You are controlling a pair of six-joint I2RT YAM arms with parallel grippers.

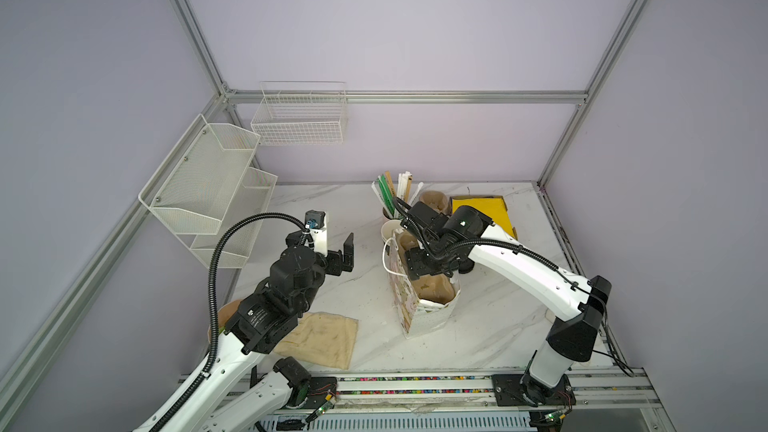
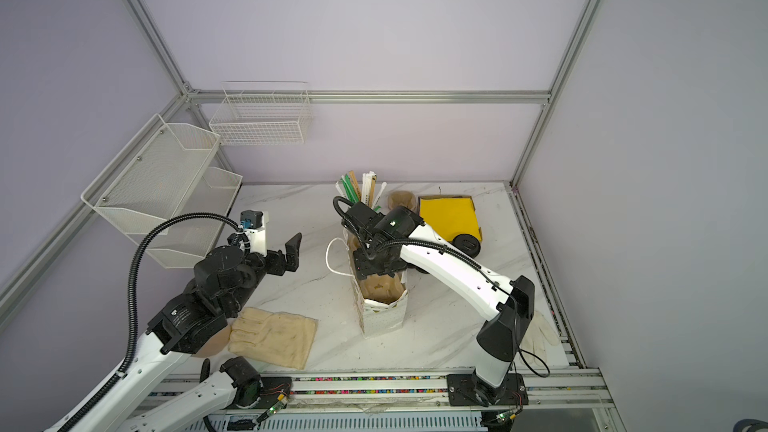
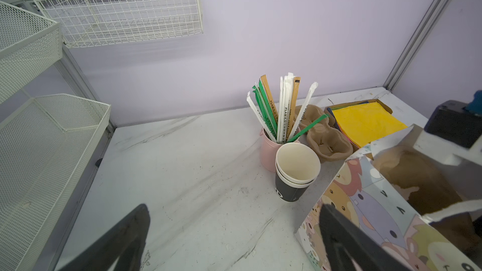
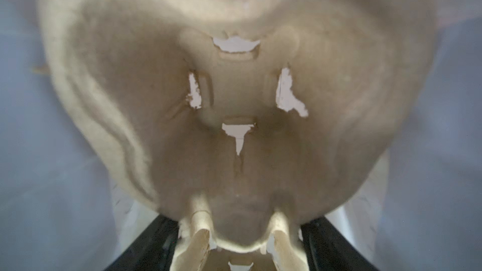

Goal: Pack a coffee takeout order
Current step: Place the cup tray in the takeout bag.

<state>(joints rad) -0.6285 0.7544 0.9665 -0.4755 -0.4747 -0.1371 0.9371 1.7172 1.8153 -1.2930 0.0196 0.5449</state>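
Note:
A brown cup carrier [image 1: 432, 289] [image 2: 380, 289] sits in the mouth of the open cartoon-print paper bag [image 1: 419, 317] [image 3: 365, 204]. My right gripper [image 1: 419, 268] [image 4: 238, 224] reaches down into the bag, its black fingers [image 4: 159, 243] part open astride the carrier's narrow middle [image 4: 234, 87]. The left gripper [image 1: 338, 255] [image 3: 234, 235] hovers open above bare table, left of the bag. A yellow paper sheet [image 2: 449, 214] [image 3: 365, 123] lies in a flat box at the back right. Beside it stands the dark cup with a black lid [image 2: 467, 245], partly hidden by my right arm.
Lidless nested cups [image 3: 296, 170] and a pink holder of wrapped straws [image 3: 268, 147] stand behind the bag, next to a spare carrier [image 3: 326, 142]. A cream glove [image 1: 324, 338] lies front left and another [image 2: 540, 334] front right. Wire baskets [image 1: 208, 189] hang on the left wall.

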